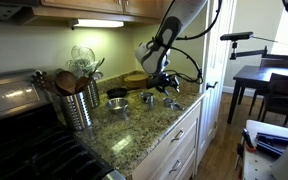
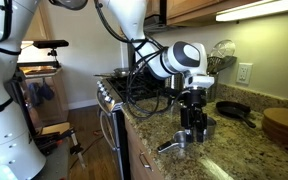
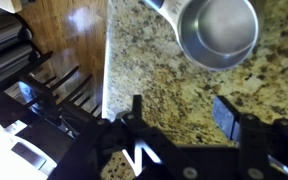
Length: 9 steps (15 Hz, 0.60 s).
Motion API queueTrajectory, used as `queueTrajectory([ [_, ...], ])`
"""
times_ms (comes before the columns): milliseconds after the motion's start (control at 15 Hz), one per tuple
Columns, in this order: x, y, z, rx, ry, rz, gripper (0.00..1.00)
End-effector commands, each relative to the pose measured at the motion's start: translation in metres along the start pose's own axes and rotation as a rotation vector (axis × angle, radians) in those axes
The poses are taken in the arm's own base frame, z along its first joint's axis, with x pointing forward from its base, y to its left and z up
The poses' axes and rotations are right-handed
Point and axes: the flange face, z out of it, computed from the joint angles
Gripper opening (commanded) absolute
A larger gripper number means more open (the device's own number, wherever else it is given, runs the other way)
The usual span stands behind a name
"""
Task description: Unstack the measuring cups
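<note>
Gripper point(image 3: 179, 116) points downward, fingers point(image 3: 225, 114) spread apart.

The measuring cup point(image 3: 220, 32) at the upper right of the wrist view is bare silver metal, brushed inside and softly gleaming, with a bright rim. The worktop point(image 3: 159, 70) beneath it is polished speckled stone in tan, brown and black, smooth with a faint sheen. The end effector point(image 3: 181, 115) along the bottom edge is matt black; plastic or coated metal cannot be told. At the upper left, the floor point(image 3: 79, 20) is glossy varnished wood. In an exterior view, left of centre, the utensil holder point(image 1: 82, 106) is shiny perforated steel and its spoons point(image 1: 66, 80) are dull bare wood. In an exterior view, at the right edge, a round board point(image 2: 284, 122) is matt wood, the pan point(image 2: 234, 110) beside it dark dull metal.
</note>
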Motion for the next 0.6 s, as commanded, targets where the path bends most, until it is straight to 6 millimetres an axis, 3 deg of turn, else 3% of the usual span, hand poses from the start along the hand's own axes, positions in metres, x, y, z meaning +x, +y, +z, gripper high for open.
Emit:
queueTrajectory([
  [0, 0.012, 0.02, -0.025, 0.068, -0.014, 0.012, 0.99],
  [533, 0.007, 0.018, -0.067, 0.163, -0.071, 0.058, 1.0],
])
